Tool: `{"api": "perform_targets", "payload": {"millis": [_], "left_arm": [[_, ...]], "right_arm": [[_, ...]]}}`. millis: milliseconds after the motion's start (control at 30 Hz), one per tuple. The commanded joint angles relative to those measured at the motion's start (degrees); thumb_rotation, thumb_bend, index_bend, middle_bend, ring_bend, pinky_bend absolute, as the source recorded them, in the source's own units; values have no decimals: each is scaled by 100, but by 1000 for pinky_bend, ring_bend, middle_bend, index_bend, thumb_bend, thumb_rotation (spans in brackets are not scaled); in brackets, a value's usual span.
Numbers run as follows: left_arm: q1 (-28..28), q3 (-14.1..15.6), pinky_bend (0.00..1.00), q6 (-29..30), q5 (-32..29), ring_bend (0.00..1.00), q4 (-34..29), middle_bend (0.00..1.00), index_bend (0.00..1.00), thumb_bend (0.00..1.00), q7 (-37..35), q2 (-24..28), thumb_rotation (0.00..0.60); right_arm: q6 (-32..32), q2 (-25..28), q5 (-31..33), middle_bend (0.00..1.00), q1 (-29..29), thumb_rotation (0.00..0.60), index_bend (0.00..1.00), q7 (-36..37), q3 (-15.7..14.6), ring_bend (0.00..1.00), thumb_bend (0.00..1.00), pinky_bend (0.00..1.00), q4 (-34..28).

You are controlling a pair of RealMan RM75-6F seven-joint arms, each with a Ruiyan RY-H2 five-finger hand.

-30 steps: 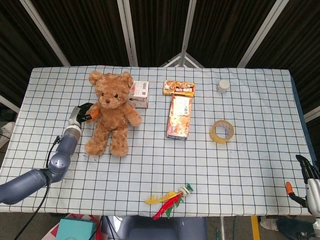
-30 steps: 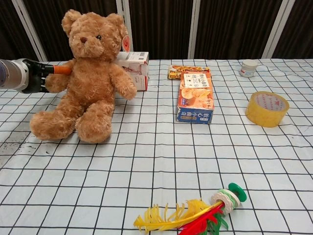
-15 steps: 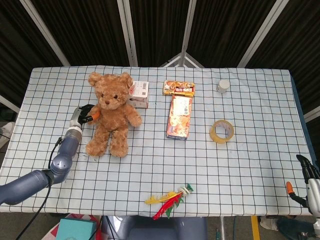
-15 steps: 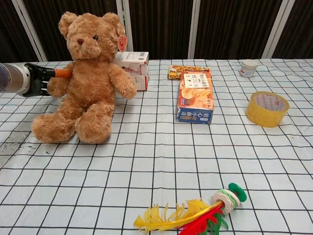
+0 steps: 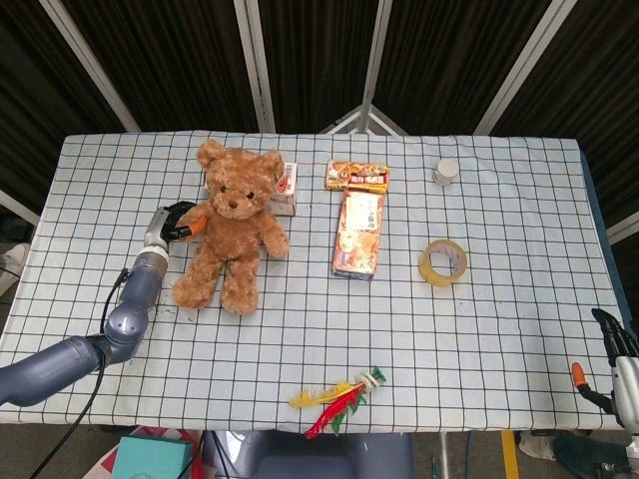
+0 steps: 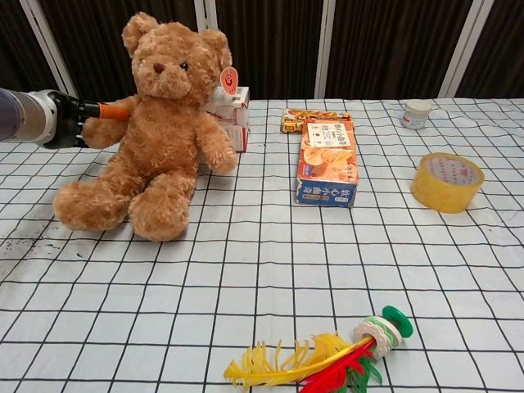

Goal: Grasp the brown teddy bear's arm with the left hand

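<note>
The brown teddy bear (image 5: 232, 225) (image 6: 164, 131) sits on the checked tablecloth left of centre, leaning toward the right. My left hand (image 5: 177, 223) (image 6: 75, 119) is at the bear's left side and grips its arm (image 6: 110, 128), with an orange-tipped finger lying over the fur. The arm is lifted and pulled out sideways. My right hand (image 5: 619, 361) shows only at the lower right edge of the head view, off the table, and its fingers are spread open and empty.
A white box (image 5: 284, 190) stands just behind the bear. Two snack boxes (image 5: 359, 230) lie at centre, a roll of tape (image 5: 442, 261) right of them, a small jar (image 5: 446, 172) at the back, and a feather shuttlecock (image 5: 339, 393) near the front edge.
The left hand has lifted and moved toward the back right with the bear's arm in it; the bear's head and body have shifted right and now overlap the white box.
</note>
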Motion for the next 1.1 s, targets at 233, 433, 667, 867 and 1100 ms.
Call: {"api": "perform_targets", "payload": {"millis": [233,433,667,867,1100], "left_arm": [[128,116,9,-348,7,0,187,211,214,256,60,-56,600],[333,-94,0,-529,829,0,-108,0,0,169,-159,119,600],[1462,-549,0,-40,1998,0,-1840,0,0,168,-812,1147,600],[2905,310,0,663,3143,0,-3455,0,0,175,-49,3066,600],[4168,1119,0,1778,4229,0,-4214,0,22,194,412,4378,600]], "right_arm": [[-6,8,-8,108,-4,600,29,-1,-10,187,424,37,-11],[-37,1,9,108,8,600,29,-18,-6,187,424,37,-12],[-21,4,-38,108,22,600,29,-31,-7,187,424,37,-41],[-99,-22,-15,107,17,600,29,21,-52,188,424,37,4],[94,34,-84,108,-24,600,29,92,-5,187,423,37,-51]]}}
